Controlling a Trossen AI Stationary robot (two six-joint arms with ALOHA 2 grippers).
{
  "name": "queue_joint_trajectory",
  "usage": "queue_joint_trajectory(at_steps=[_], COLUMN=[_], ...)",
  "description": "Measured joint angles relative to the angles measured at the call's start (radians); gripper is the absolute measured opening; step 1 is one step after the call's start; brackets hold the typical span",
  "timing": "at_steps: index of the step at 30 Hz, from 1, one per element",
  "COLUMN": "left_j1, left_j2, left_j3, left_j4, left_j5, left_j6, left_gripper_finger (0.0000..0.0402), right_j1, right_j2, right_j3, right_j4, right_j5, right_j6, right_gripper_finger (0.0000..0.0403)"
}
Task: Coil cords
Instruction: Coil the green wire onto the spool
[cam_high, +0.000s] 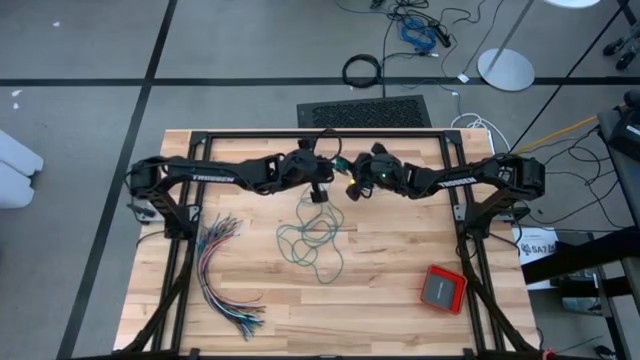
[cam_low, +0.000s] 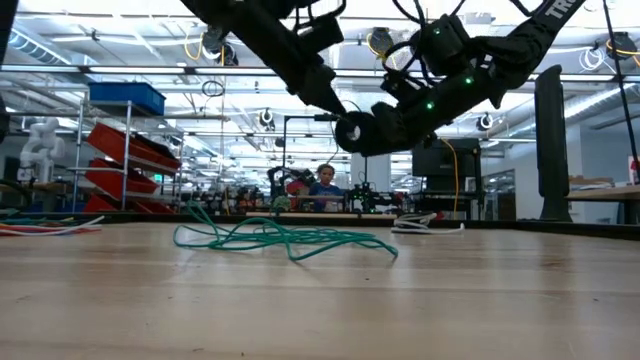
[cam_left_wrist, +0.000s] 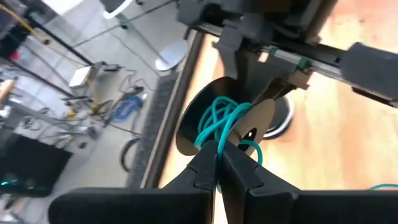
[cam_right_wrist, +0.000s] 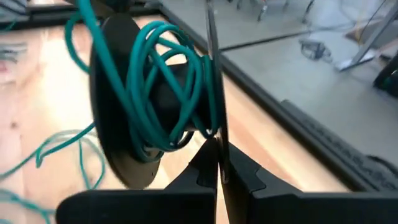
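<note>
two dark arms meet up high over the far middle of the table (cam_high: 400, 300). between them is a small black spool (cam_right_wrist: 134, 106), held in the air, with some green cord (cam_right_wrist: 168, 74) looped around its middle.

the right gripper (cam_right_wrist: 217, 163) is squeezed shut on the thin edge of the spool, so it is the one holding the spool up. the left gripper (cam_left_wrist: 217, 163) is pinched shut too, and it has hold of the green cord just beside the spool. you can see the strands running from its tips up onto the spool.

most of the green cord is not wound yet. it lies in a loose, messy heap on the wood (cam_high: 315, 240), just below the two grippers, and one strand goes up from the heap to the spool.

i think they are in the middle of winding. a few turns are on, and a lot is left on the table. next, the left gripper needs to carry the cord around the spool again, keeping it a bit tight so the loops stay on. the heap looks tangled, so it might snag.

a black cord lies coiled on the floor past the far edge of the table. a bunch of coloured wires (cam_high: 225, 275) lies off to the left, and a small red box (cam_high: 443, 288) sits to the right.
</note>
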Motion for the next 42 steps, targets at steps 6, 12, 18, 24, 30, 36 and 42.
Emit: queue_joint_trajectory(at_steps=[6,12,18,24,30,36,42], left_j1=[-0.003,-0.003,0.007,0.023,0.026,0.024,0.024], left_j2=[0.073,0.172,0.250,0.284,0.298,0.342,0.408], left_j3=[0.000,0.000,-0.002,-0.002,-0.002,-0.002,-0.001], left_j4=[0.033,0.052,0.114,0.146,0.144,0.149,0.158], left_j5=[0.087,0.161,0.162,0.271,0.354,0.380,0.410], left_j6=[-0.009,-0.012,-0.035,-0.062,-0.065,-0.063,-0.061], left_gripper_finger=[0.0016,0.0016,0.0016,0.0016,0.0016,0.0016,0.0016], right_j1=[0.005,0.005,0.008,0.015,0.027,0.041,0.064], right_j2=[0.001,0.001,0.000,0.000,0.019,0.069,0.129], right_j3=[-0.003,-0.004,-0.001,0.001,0.001,0.001,0.001], right_j4=[-0.094,-0.226,-0.296,-0.379,-0.404,-0.406,-0.398], right_j5=[-0.025,-0.042,-0.194,-0.241,-0.279,-0.320,-0.329], right_j6=[0.027,0.053,0.065,0.067,0.065,0.059,0.058], right_gripper_finger=[0.0000,0.0000,0.0000,0.0000,0.0000,0.0000,0.0000])
